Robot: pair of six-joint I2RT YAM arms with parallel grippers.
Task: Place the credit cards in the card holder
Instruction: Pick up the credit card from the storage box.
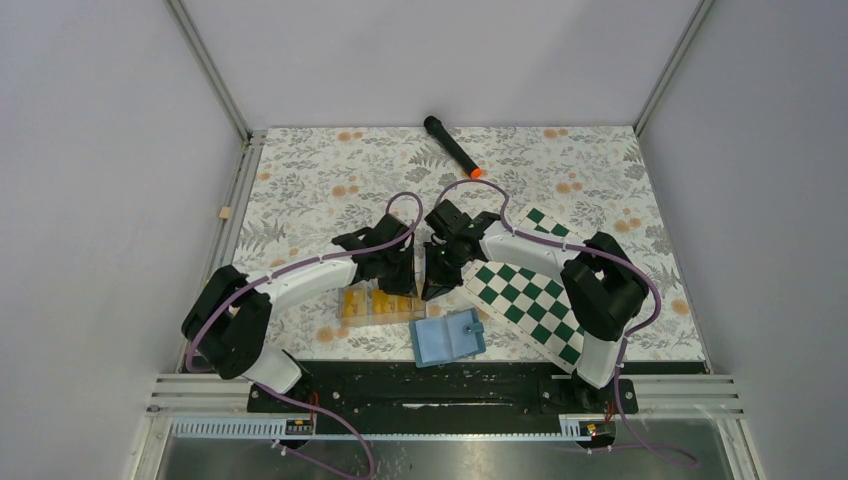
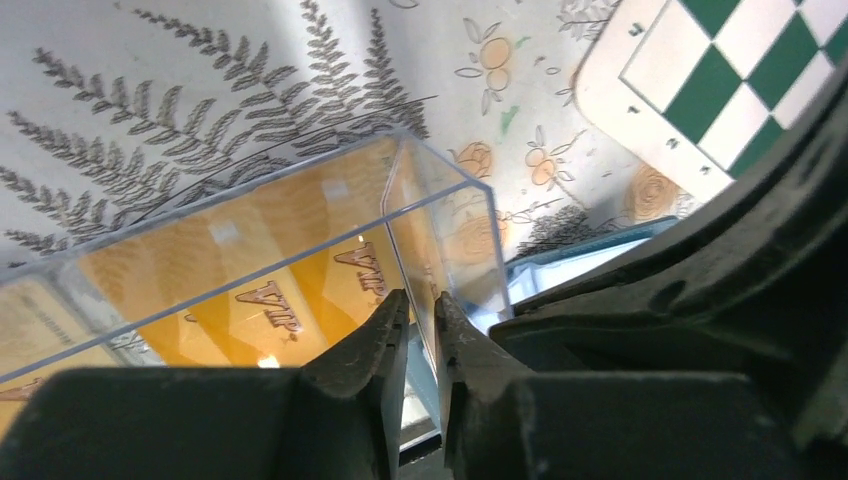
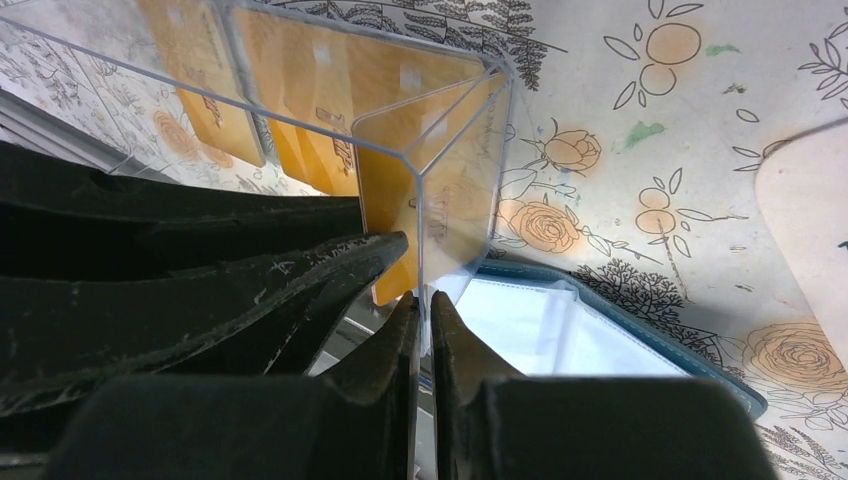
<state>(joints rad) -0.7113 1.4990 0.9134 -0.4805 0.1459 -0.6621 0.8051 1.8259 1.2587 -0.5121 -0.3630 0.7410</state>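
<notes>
**A:** Two grippers at one tray, is that right? How does the left gripper (image 2: 422, 330) stand?

**B:** Its fingers are slightly apart around the edge of a card that stands upright by the thin end wall of the clear plastic tray (image 2: 300, 190). The card's edge runs straight down into the narrow slit between them.

**A:** And the right gripper (image 3: 423, 325)?

**B:** Its fingers pinch a clear wall of the tray near a corner, with only the plastic between them. The two grippers sit side by side, and each wrist camera shows the other as a dark mass close alongside.

**A:** Where are the credit cards (image 2: 265, 300)?

**B:** Inside the tray, one between the left fingertips and the rest just past them and to their left. They are orange-yellow with "VIP" lettering and overlap one another. I cannot count them exactly.

**A:** The card holder (image 1: 448, 338)?

**B:** It lies open on the floral tablecloth (image 1: 320, 180), just beside the tray's gripped end, on the base side of both grippers. From the right wrist it sits immediately beyond the fingertips and to their right, showing a blue rim and a pale clear pocket. I see no card in it.

**A:** Anything else near the hands?

**B:** A green-and-white chessboard (image 1: 525, 290) lies under the right arm, to the right of that gripper. A black stick with an orange tip (image 1: 452, 147) lies well beyond both grippers, toward the far edge.
</notes>
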